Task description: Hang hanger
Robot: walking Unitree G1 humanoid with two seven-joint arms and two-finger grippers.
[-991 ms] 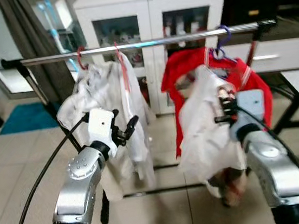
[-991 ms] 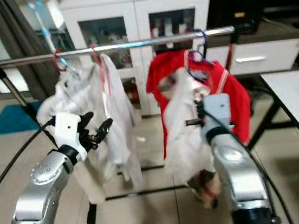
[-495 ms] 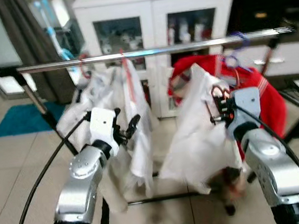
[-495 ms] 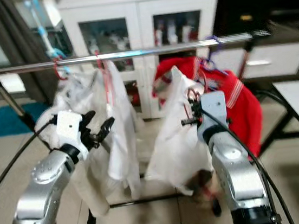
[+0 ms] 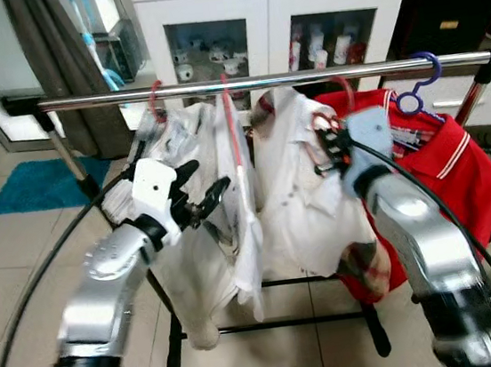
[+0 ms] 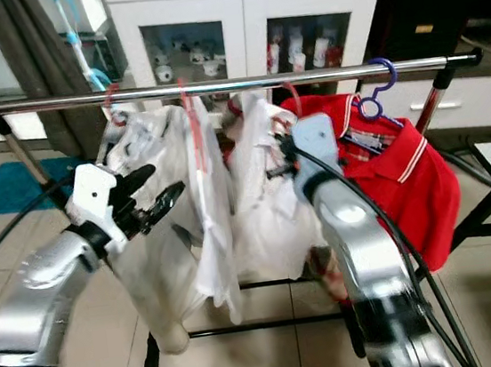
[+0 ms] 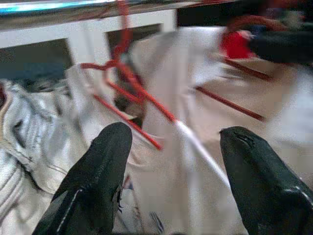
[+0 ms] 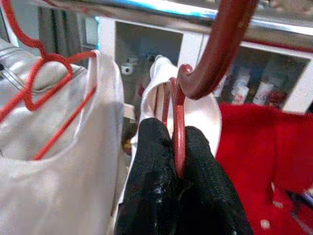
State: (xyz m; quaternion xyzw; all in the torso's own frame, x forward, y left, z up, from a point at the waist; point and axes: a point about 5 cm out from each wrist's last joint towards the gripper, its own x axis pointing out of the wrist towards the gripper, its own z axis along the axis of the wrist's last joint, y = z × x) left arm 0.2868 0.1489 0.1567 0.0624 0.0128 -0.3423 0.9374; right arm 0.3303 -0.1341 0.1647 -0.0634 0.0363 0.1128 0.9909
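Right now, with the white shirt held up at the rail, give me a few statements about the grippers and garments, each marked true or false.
1. The right gripper is shut on the red hanger. True.
2. The left gripper holds a garment. False: it is open, holding nothing, in front of the white clothes.
3. The red polo shirt hangs on a blue hanger. True.
4. The polo hangs at the rail's left end. False: it hangs at the right end.
5. A white cabinet stands behind the rail. True.

Garments (image 5: 218,178) hang on the rail (image 5: 260,81), cabinet (image 5: 271,10) behind.
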